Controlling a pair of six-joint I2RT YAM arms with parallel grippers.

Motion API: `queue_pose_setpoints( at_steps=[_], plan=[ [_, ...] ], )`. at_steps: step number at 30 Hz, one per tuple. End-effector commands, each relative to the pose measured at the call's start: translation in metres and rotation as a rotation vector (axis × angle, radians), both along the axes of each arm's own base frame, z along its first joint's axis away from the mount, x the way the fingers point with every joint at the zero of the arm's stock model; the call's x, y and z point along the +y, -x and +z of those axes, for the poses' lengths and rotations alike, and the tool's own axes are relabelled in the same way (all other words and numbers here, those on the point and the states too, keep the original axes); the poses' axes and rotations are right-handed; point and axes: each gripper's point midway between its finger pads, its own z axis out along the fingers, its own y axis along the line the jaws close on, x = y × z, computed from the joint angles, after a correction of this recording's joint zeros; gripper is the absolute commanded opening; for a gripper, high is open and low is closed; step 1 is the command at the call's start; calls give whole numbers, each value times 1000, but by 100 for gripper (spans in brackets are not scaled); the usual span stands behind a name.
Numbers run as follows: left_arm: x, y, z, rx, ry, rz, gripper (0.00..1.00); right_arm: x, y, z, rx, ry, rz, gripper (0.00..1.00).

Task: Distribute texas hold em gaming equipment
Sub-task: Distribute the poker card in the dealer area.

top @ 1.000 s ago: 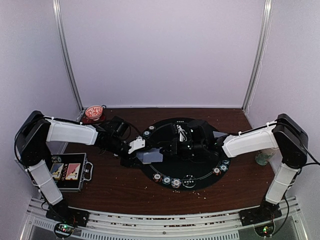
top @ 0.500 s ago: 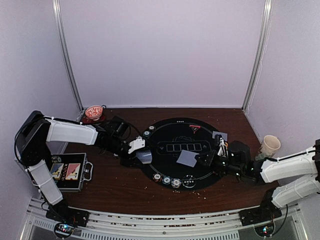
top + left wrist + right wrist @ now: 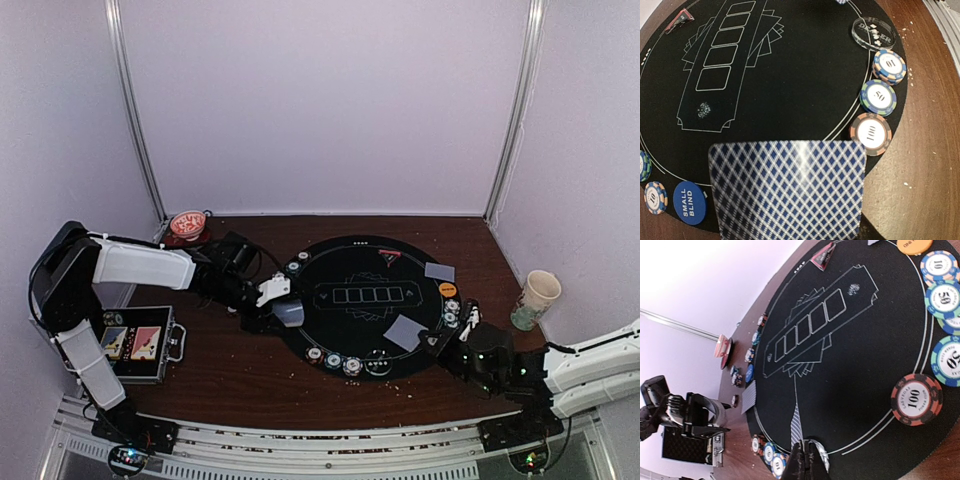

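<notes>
The right arm has pulled back from the middle of the round black mat to just off its near right edge, and the grey-blue-backed card has travelled with it. That card now sits over the mat's near right part. The right gripper is pinched closed on the card's edge, which shows as a thin patterned sliver in the right wrist view.

The left arm has not moved. The left gripper is closed around a deck at the mat's left edge, with the blue diamond-patterned back facing its wrist camera.

A second card lies flat on the mat's far right edge, with an orange button just nearer than it. Striped chips line the mat's near rim, and more chips sit on its right and left rims. A clear dealer button lies on the near rim, a blue small-blind button on the left rim, and a red-triangle marker at the far side.

A black case lies left of the mat, a red bowl sits beyond its far left, and a paper cup stands off its right.
</notes>
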Motion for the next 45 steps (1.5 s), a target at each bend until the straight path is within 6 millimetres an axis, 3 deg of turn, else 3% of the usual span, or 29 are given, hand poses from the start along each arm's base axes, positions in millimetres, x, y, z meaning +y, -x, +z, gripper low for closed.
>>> queue_pose_setpoints(
  at_steps=[1, 6, 24, 33, 45],
  plan=[
    [-8, -9, 11, -22, 35, 1, 48, -12, 2, -21, 36, 112, -88, 0],
    [-8, -9, 12, -26, 37, 2, 48, -12, 7, -32, 58, 166, -104, 0],
    [-8, -10, 12, -25, 36, 2, 48, -2, 29, -42, 105, 221, -27, 3],
    [-8, -9, 12, -23, 35, 1, 48, 12, 42, -43, 126, 301, 8, 17],
    [-8, -9, 13, -23, 38, 2, 48, -18, 53, -41, 151, 366, -43, 43]
  ],
)
